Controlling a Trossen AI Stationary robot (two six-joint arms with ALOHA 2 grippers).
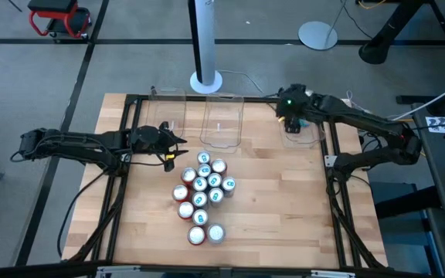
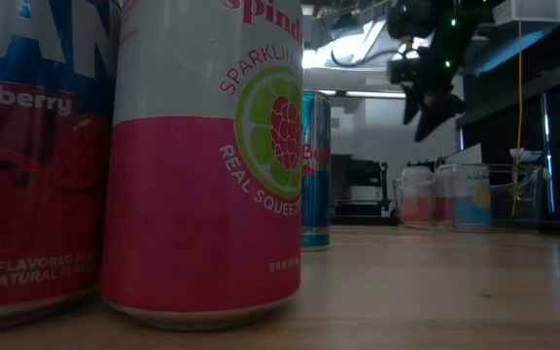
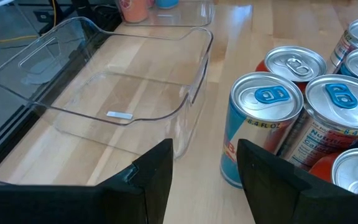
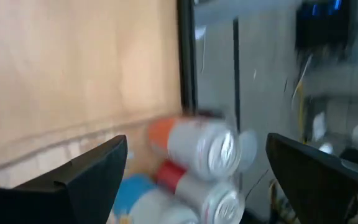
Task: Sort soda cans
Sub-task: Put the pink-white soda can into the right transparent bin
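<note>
Soda cans (image 1: 203,197): upright, tightly clustered mid-table, a few standing in the far right bin (image 1: 303,133). Left gripper (image 3: 204,180): fingers spread, empty, beside the nearest blue-topped can (image 3: 263,127); right gripper (image 4: 194,171): wide open, empty, above the right bin. Risk: neighbours toppled by a finger wedging between packed cans.

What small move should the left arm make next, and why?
Probably ease the left gripper forward around the nearest blue can: its fingers are open and hold nothing, that can stands just ahead, and the clear bin beside it is empty.
</note>
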